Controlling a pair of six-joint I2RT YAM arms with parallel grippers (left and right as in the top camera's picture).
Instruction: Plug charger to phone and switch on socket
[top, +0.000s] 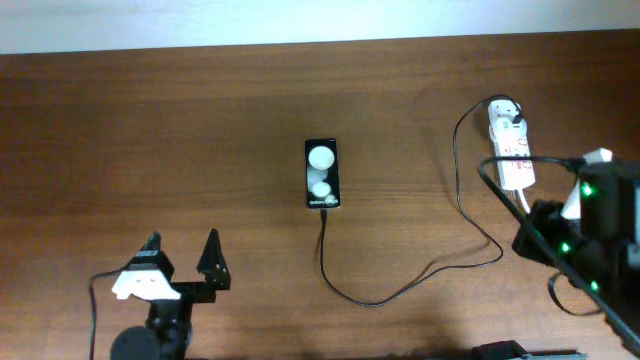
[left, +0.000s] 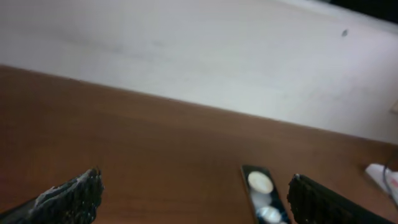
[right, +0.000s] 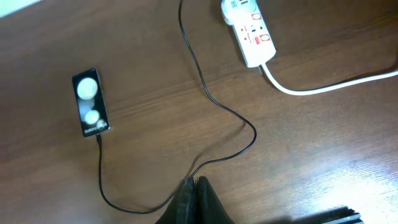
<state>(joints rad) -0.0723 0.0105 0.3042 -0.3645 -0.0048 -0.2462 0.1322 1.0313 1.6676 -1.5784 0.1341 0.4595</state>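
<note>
Charger (top: 323, 245): thin black cable. Its connector tip (right: 99, 139) sits right at the bottom short edge of the phone (top: 322, 174); cannot tell if it is fully seated. From there the cable drops toward the near edge of the bench (top: 150, 130), loops to the right, then climbs up to the white plug adapter (top: 507, 110). The adapter sits on the far end of the power strip (top: 512, 152).

Phone lies flat, face up, about mid-bench, long axis pointing away from the robot. 2 round white reflections show on the glass, with small white lettering near the bottom end.

Power strip lies flat at the right side of the bench, well apart from the phone. Its red switches (right: 255, 38) are visible, but on or off cannot be told. A thick white cord (right: 323, 87) leaves its near end and runs off to the right.

Right claw (right: 191, 182): fingers pressed together, no gap, nothing held. It hangs above the bench. In the right wrist view its tip overlaps the cable's bend; contact cannot be told.

Left claw (top: 181, 245): spread wide, empty, at the near left of the bench and well apart from the phone. In the left wrist view the phone shows just inside the right finger.
</note>
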